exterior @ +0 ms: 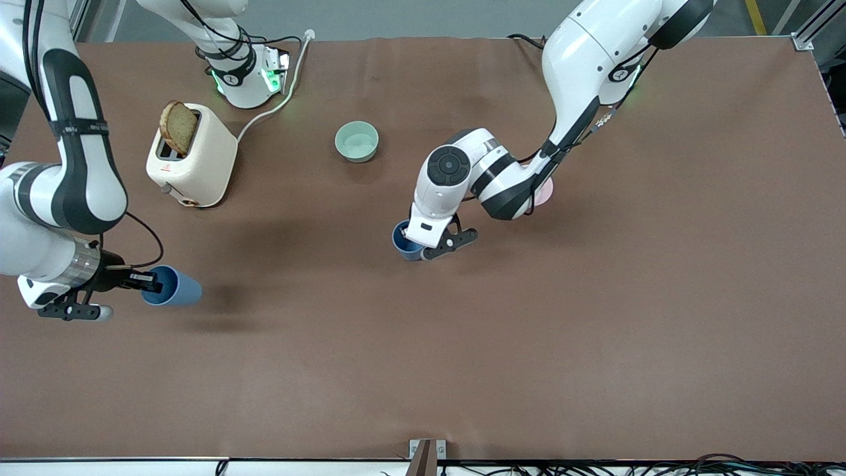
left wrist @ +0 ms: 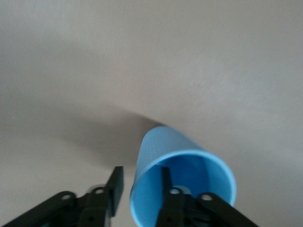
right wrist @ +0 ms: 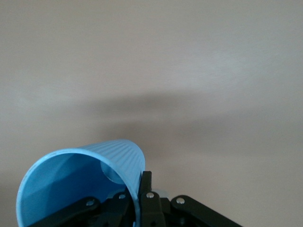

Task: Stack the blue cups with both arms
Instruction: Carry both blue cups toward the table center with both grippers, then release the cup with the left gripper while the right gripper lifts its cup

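We see a brown table w/ soft shadows under even overhead light. A grey floor strip runs along the top edge, w/ a yellow line and a metal frame post at the corner. Black cables bunch along the lower edge.

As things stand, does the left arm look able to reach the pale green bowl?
Probably not as it is: the left gripper is opening on a blue cup, one finger inside the rim. The path to the pale green bowl looks free, but the gripper is not yet clear of the cup.
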Motion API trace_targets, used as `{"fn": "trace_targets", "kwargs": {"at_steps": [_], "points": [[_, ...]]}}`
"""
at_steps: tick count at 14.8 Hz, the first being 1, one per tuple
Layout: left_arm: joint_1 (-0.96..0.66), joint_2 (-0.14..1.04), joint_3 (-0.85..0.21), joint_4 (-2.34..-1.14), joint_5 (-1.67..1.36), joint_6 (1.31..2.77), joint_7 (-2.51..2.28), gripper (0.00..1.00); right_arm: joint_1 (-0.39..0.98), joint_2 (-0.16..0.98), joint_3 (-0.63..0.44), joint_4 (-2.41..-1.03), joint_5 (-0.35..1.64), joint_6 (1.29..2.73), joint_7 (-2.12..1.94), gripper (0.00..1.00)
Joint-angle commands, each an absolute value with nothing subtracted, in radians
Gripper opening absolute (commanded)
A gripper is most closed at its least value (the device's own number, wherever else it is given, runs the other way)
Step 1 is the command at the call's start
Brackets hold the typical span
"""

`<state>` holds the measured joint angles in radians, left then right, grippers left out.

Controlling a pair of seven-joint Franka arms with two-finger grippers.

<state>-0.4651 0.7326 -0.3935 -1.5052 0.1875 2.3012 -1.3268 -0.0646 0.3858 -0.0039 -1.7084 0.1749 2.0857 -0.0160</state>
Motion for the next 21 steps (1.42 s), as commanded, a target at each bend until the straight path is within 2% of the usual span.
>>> {"fn": "trace_targets", "kwargs": {"at_steps": [1,4,7,10,12,15,18,21], "points": [[-0.457,0.660,-0.370,-1.450,0.212,2.202,-1.342,1.00,0.056,0.324,0.003,-1.721,0.183,2.062,0.217,0.01],[-0.440,0.592,-0.301,-1.313,0.207,1.929,-1.266,1.00,0.167,0.295,0.041,-1.718,0.180,2.062,0.465,0.01],[-0.313,0.450,-0.285,-1.316,0.212,1.846,-1.122,1.00,0.228,0.299,0.190,-1.688,0.109,2.074,0.789,0.01],[-0.198,0.361,-0.291,-1.319,0.210,1.686,-0.896,1.00,0.256,0.336,0.338,-1.629,0.069,2.077,1.010,0.01],[-0.128,0.293,-0.291,-1.322,0.209,1.646,-0.787,1.00,0.282,0.365,0.397,-1.626,0.000,2.080,1.106,0.01],[-0.062,0.215,-0.293,-1.322,0.193,1.550,-0.588,1.00,0.348,0.425,0.416,-1.626,-0.093,2.086,1.210,0.01],[-0.020,0.173,-0.292,-1.327,0.151,1.494,-0.505,1.00,0.350,0.448,0.416,-1.628,-0.126,2.126,1.229,0.01],[-0.029,0.085,-0.217,-1.409,0.084,1.497,-0.399,1.00,0.351,0.477,0.416,-1.625,-0.163,2.135,1.230,0.01]]}}
